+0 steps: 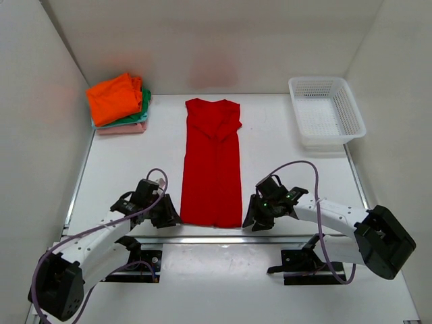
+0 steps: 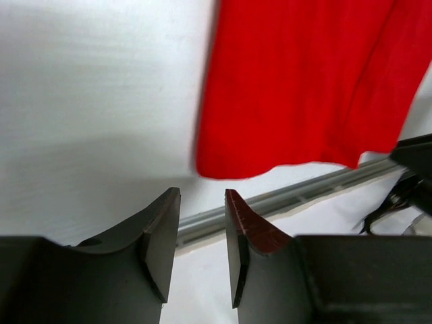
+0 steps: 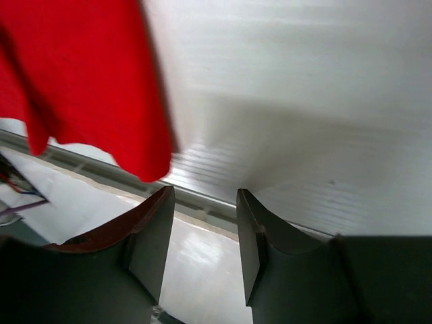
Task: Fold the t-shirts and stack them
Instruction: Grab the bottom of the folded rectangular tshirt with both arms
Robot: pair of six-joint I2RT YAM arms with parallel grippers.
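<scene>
Red t-shirt [image 1: 213,165] flat on desk [image 1: 283,155], narrow strip, long axis running away from arms. Left gripper [image 1: 167,214] just beside near-left hem corner, right gripper [image 1: 251,219] just beside near-right corner. Both parted, empty, equally near hem. Folded shirts [image 1: 120,102] lie beyond its far-left.

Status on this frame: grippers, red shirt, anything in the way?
Left gripper open, empty. Right gripper open, empty. Red t-shirt flat, folded lengthwise, near hem between them. Nothing blocking it.

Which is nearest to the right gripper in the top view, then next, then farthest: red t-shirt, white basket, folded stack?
1. Red t-shirt, just left of the right gripper.
2. White basket, far right corner.
3. Folded stack, far left corner.
</scene>
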